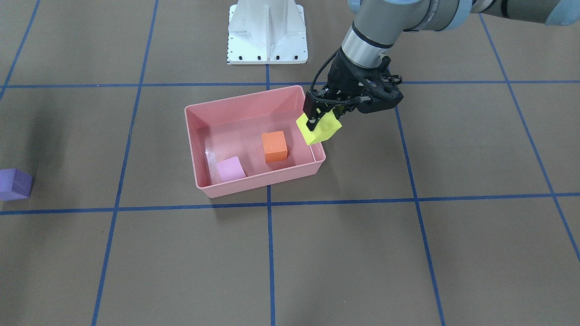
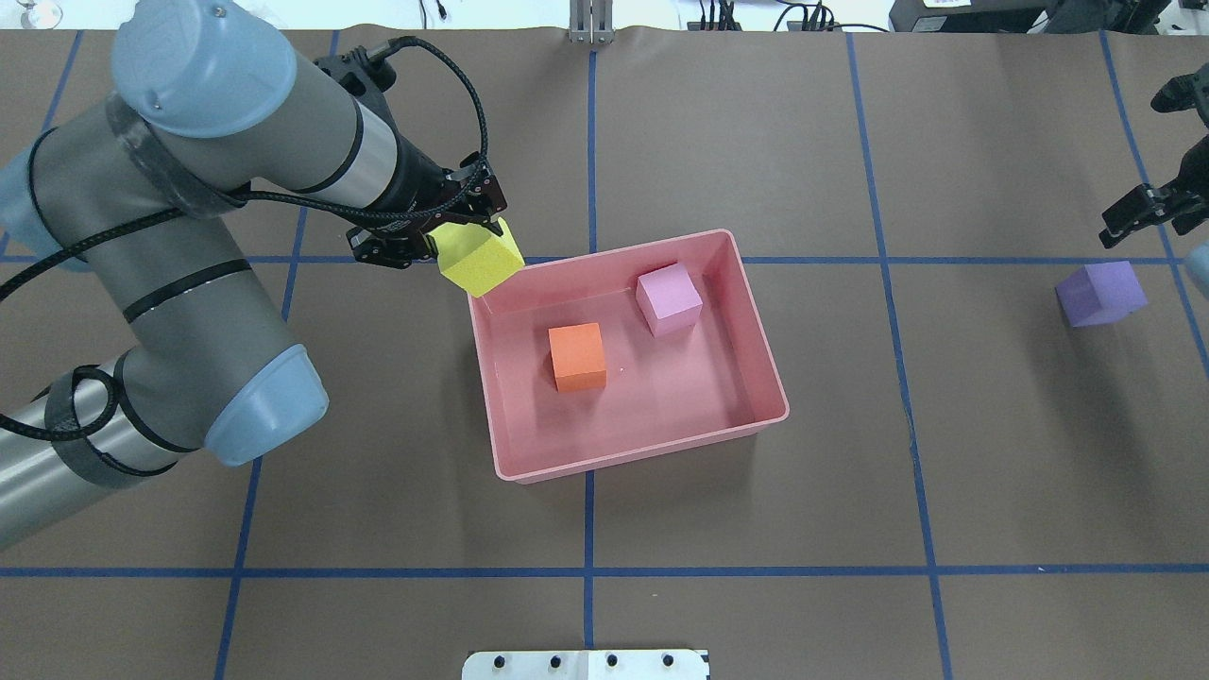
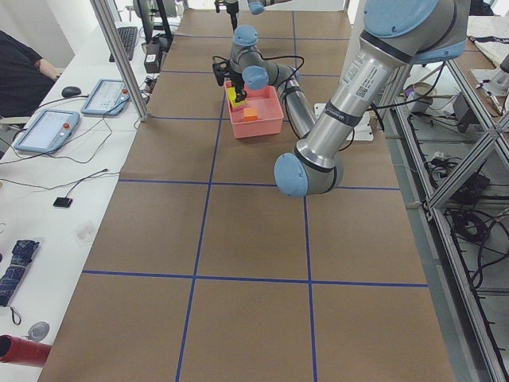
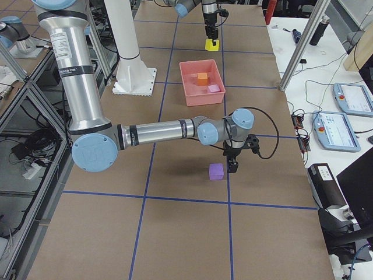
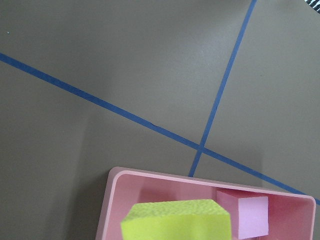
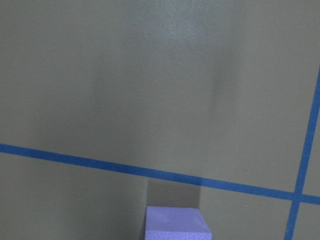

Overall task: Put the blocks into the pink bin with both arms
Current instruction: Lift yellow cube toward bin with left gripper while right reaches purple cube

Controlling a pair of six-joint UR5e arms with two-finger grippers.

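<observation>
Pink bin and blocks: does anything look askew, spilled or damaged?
Nothing damaged or spilled. The yellow block hangs tilted in the left gripper over a corner of the pink bin. The orange block and light pink block sit flat inside; the purple block lies outside.

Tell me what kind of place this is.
Probably a robotics lab workcell: a brown table gridded with blue tape, grey-metal jointed left arm and right arm, white side benches carrying teach pendants.
</observation>
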